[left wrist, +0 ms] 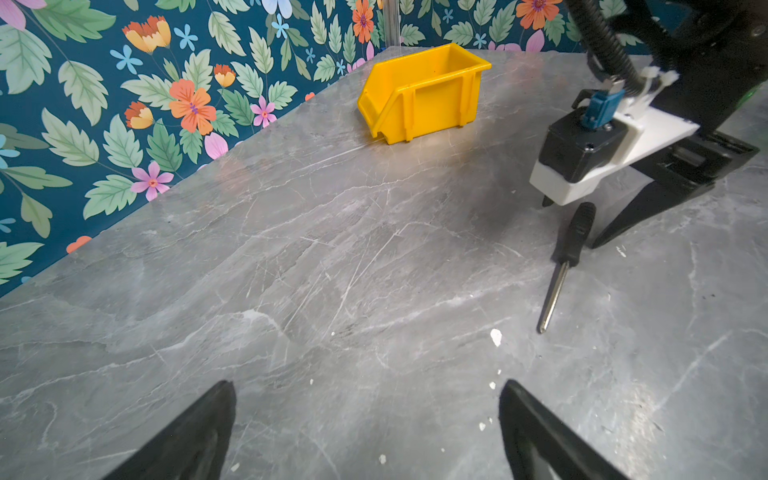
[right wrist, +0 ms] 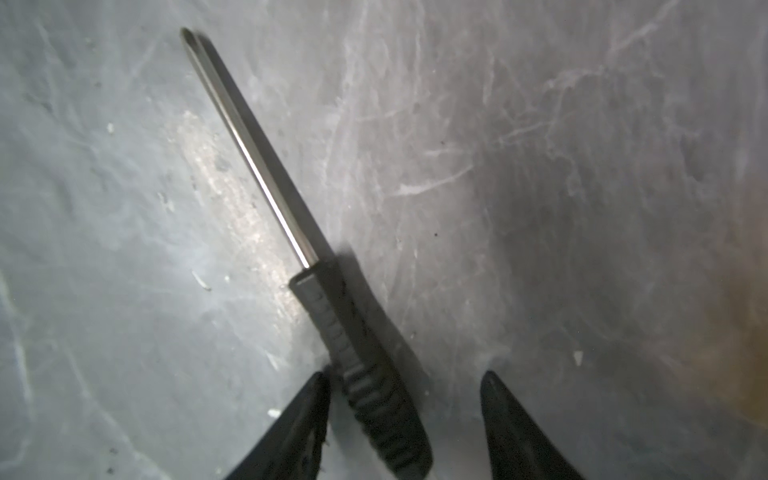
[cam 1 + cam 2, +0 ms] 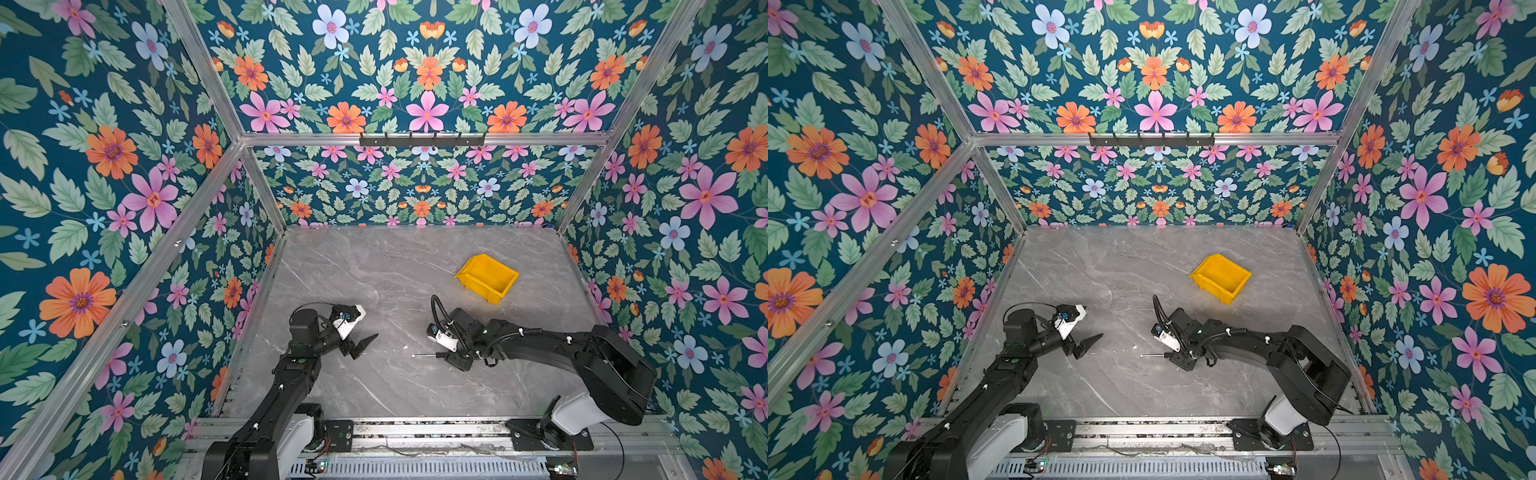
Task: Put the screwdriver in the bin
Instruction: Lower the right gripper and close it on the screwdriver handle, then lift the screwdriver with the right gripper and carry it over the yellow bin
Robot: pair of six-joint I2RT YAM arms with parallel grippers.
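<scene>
**Right gripper straddles the screwdriver handle, jaws not yet clamped**

Right gripper (image 2: 405,374) is down at the table (image 3: 374,270) with its jaws apart on either side of the screwdriver (image 2: 332,316). In the right wrist view one finger touches the ribbed handle, while the other stands off it with a clear gap. Nothing is gripped. The handle looks like the sensible place to take hold, since it is thicker and ribbed where the thin shaft would slip or roll.

The screwdriver lies flat near the middle of the table. Its shaft points left and its handle lies to the right, under the gripper.

Left gripper (image 1: 368,390) hangs to the left of the tool, well apart from it, with its jaws wide and empty. It looks parked out of the way.

The bin (image 1: 432,104) sits upright and empty, farther back and to the right, well apart from the screwdriver. Its lower lip seems to face far-left, so the near walls are the tall ones, and a carry would probably need to clear them. Bare table lies between the tool and the bin, and nothing blocks that path. A few white flecks (image 1: 495,336) dot the surface near the shaft tip. Because only one finger touches so far, the handle could be nudged sideways.
</scene>
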